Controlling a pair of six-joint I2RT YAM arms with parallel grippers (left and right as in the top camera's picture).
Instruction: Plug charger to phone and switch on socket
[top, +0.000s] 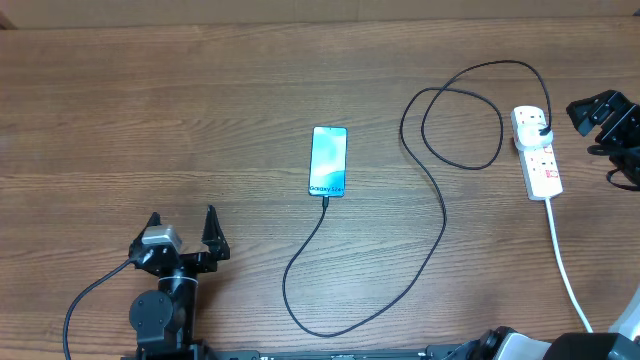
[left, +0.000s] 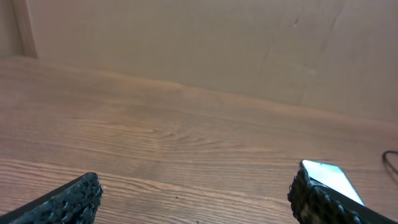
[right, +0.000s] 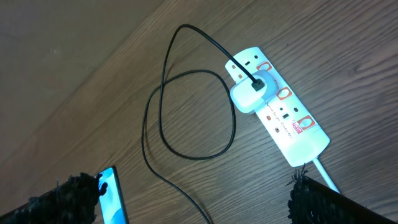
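Note:
The phone (top: 328, 161) lies face up mid-table, its blue screen lit. The charger (top: 440, 210), a thin black cable, meets the phone's near edge, curls across the table and loops up to a white plug (right: 249, 96) seated in the socket (top: 541, 170), a white power strip with red switches (right: 284, 93). My left gripper (top: 183, 235) is open at the front left, well away from the phone. My right gripper (top: 592, 112) is open at the far right, beside the socket. The right wrist view shows the socket (right: 292, 130), the charger (right: 196, 158) and the phone (right: 112, 195) below open jaws.
The socket's thick white cord (top: 565, 270) runs toward the table's front right edge. A plain brown wall (left: 186, 43) stands behind the wooden table (top: 150, 120). The phone's corner (left: 329, 177) shows past my left gripper's right finger (left: 311, 196).

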